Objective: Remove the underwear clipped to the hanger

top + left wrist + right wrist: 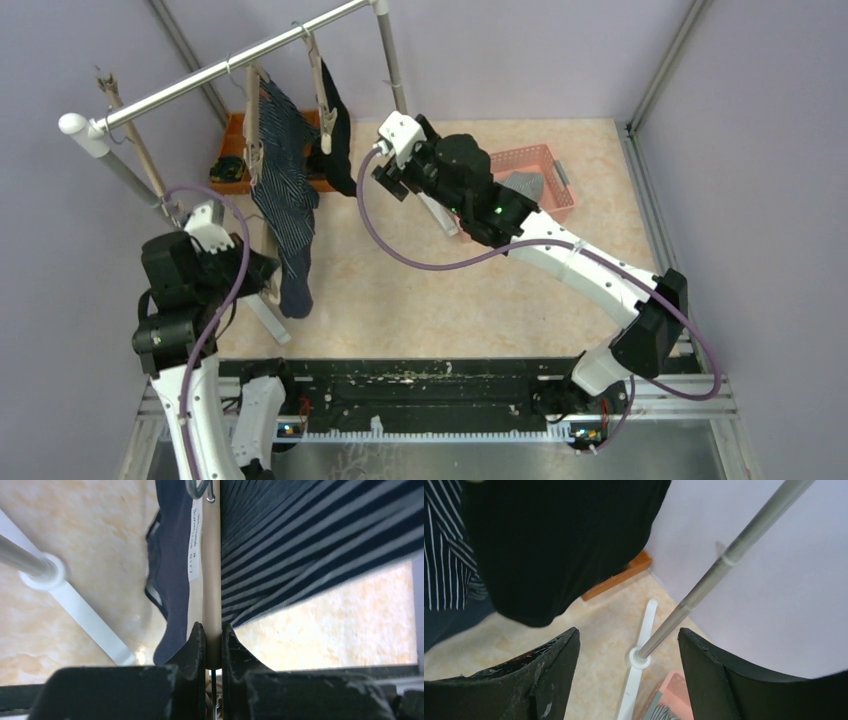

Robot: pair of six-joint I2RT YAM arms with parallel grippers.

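Navy-striped underwear (285, 190) hangs clipped to a wooden hanger (255, 120) on the rack's rail. Black underwear (337, 135) hangs from a second clip hanger beside it. My left gripper (268, 280) is shut on the end of another wooden hanger, off the rail; the striped cloth (310, 535) hangs to its right and plain navy cloth (172, 570) to its left. My right gripper (388, 178) is open and empty, just right of the black underwear (559, 545) and not touching it. Its jaws (629, 632) stand wide apart.
The rack's rail (230, 65) runs across the back, with an upright pole (704, 585) and a white foot (639, 670). A pink basket (555, 190) holding grey cloth (525, 185) stands at the right. An orange tray (232, 150) with dark rolled items sits behind the hangers.
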